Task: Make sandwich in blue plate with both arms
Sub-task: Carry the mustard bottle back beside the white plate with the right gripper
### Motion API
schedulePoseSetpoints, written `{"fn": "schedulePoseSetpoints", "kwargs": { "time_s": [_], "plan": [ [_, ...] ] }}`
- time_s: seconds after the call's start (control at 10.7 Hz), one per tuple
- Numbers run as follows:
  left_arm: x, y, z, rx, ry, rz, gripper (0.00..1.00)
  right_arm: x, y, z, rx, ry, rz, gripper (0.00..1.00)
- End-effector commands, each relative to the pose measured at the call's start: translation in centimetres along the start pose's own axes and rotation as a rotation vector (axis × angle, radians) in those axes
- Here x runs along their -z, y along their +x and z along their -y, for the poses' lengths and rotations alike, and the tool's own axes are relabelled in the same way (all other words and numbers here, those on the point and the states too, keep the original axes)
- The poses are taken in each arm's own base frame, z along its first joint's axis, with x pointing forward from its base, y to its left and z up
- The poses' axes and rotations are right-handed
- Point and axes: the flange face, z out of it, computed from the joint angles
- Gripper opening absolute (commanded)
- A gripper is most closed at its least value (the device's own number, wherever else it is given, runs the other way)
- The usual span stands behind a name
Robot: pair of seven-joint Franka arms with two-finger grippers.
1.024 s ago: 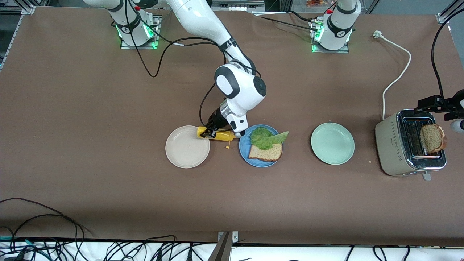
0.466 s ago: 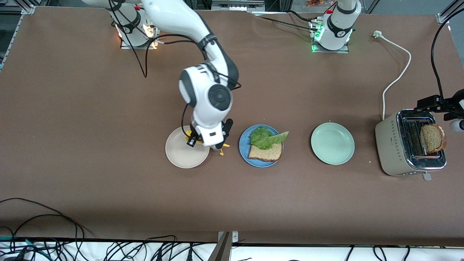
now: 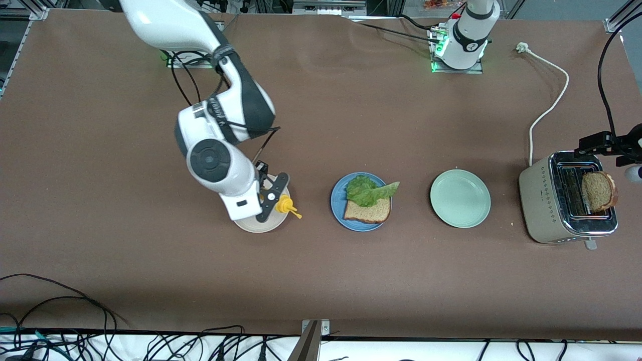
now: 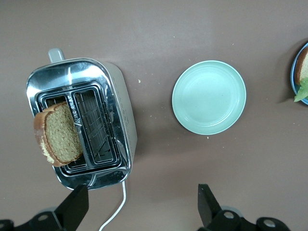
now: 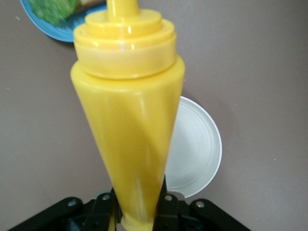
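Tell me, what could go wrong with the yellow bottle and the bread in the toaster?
The right gripper pinches the yellow bottle at its thin end over the cream plate, so it might slip or drip. The second slice leans out of the toaster under the open left gripper and might tip off.

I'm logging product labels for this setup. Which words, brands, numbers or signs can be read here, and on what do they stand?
No text can be read.
Toaster: a pattern of small dots on its side and a small mark between the slots in the left wrist view, no words legible.
Yellow squeeze bottle: plain, no label showing.
Round badge on each arm's base: too small to read.
Blue plate, pale-green plate, cream-white plate: unmarked.
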Motion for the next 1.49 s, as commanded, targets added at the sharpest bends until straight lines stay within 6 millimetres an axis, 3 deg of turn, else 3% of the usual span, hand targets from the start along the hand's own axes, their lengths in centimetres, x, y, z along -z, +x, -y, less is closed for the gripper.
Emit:
{"fn": "schedulePoseSetpoints", "kwargs": {
  "time_s": [0.0, 0.19, 0.47, 0.74, 1.21, 1.4],
  "plan": [
    [0.7, -0.4, 0.1, -0.004, 0.005, 0.000, 1.00, 2.7, -2.7, -1.6, 0.049, 0.119, -0.112, 0.00],
    [0.7, -0.5, 0.4, -0.001, 0.005, 0.000, 1.00, 3.1, -4.3, -3.4, 0.089, 0.162, -0.149, 0.00],
    [0.7, -0.5, 0.4, -0.001, 0.005, 0.000, 1.00, 3.3, -8.1, -7.7, 0.161, 0.229, -0.236, 0.00],
    [0.7, -0.6, 0.7, 0.002, 0.004, 0.000, 1.00, 2.6, -11.5, -11.0, 0.258, 0.268, -0.294, 0.00],
    [0.6, -0.8, 1.3, 0.007, 0.003, 0.001, 1.00, -1.1, -16.4, -15.7, 0.445, 0.341, -0.400, 0.00],
    [-0.6, -1.1, 4.0, 0.049, -0.004, 0.014, 1.00, -3.3, -18.7, -17.9, 0.503, 0.348, -0.441, 0.00]
  ]
}}
